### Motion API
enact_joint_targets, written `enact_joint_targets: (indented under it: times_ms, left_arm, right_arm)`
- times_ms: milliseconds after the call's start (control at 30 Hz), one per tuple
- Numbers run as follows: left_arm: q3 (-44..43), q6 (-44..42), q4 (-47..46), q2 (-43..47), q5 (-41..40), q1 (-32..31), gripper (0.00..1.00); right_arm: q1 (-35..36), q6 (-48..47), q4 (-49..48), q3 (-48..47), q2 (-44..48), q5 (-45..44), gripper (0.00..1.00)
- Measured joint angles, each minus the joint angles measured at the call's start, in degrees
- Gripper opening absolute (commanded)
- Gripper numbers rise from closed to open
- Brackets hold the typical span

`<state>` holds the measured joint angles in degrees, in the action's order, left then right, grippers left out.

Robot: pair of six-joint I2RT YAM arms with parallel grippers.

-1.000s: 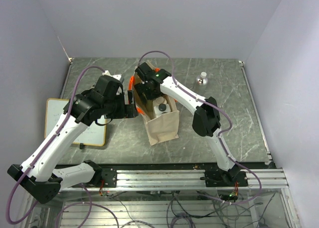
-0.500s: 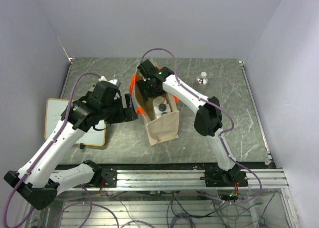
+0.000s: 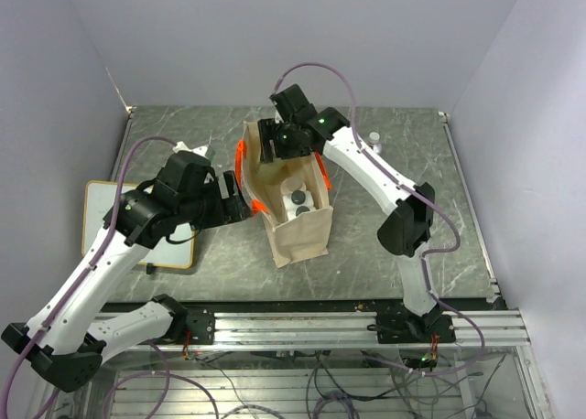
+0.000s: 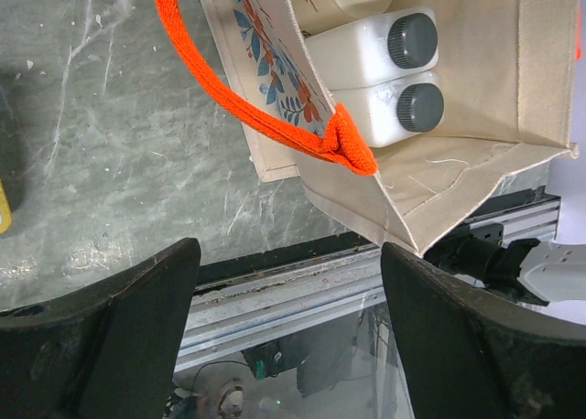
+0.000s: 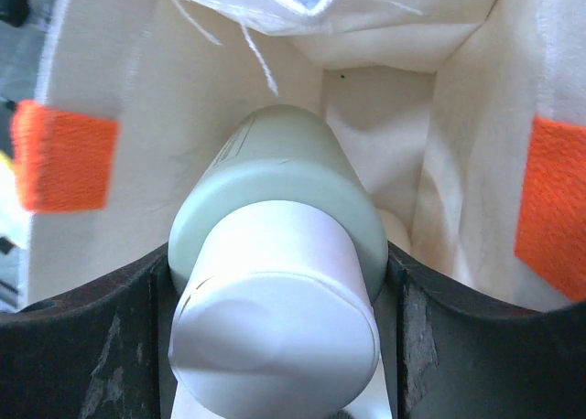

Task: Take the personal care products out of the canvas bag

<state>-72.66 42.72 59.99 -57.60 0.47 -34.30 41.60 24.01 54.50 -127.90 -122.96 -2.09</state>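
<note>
Top view, left to right. Whiteboard (image 3: 97, 202) lies flat on the counter (image 3: 183, 140) at the 9 o'clock edge, partly under the left arm.

Left claw (image 4: 288, 250) is just beside the canvas bag (image 3: 298, 231), at the bag's 9 o'clock, close to the orange handle (image 3: 241, 163). In the left wrist view its fingers (image 4: 110, 337) are wide apart with nothing between them. Only the counter, the metal rail (image 4: 275, 295) and the floor and cables beyond it show through the gap, and the fingers are clear of the cloth.

Bag stands mid-counter, mouth up and open, printed side toward the left claw. Inside, at the 6 o'clock end, two white bottles (image 4: 362, 58) with dark round caps lie side by side, touching. Their caps point to 3 o'clock in the left wrist view.

Right claw (image 5: 279, 254) is over the 12 o'clock end of the bag mouth, its arm reaching in from 4 o'clock. In the right wrist view it is clamped on a cream bottle (image 5: 284, 181), one finger pressed to each side. The white cap (image 5: 275, 318) faces the camera and the body points down into the bag, with cloth walls all around. Cannot tell if its base touches the bag floor.

Small clear bottle (image 3: 374, 140) stands on the counter at 1 o'clock from the bag, well apart from it, partly hidden behind the right arm.
</note>
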Motion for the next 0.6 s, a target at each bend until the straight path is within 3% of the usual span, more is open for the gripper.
enact_joint_targets:
  times_ms: [367,600]
  left_arm:
    - [2.0,2.4,-1.4,1.5,0.0,0.0,0.9]
    - [2.2,2.7,-2.6,0.3,0.0,0.0,0.89]
  right_arm:
    - [-4.7,6.0,-3.6,5.9,12.9,8.7,0.0]
    - [-14.3,11.3,-8.2,16.5,28.0,16.5,0.0]
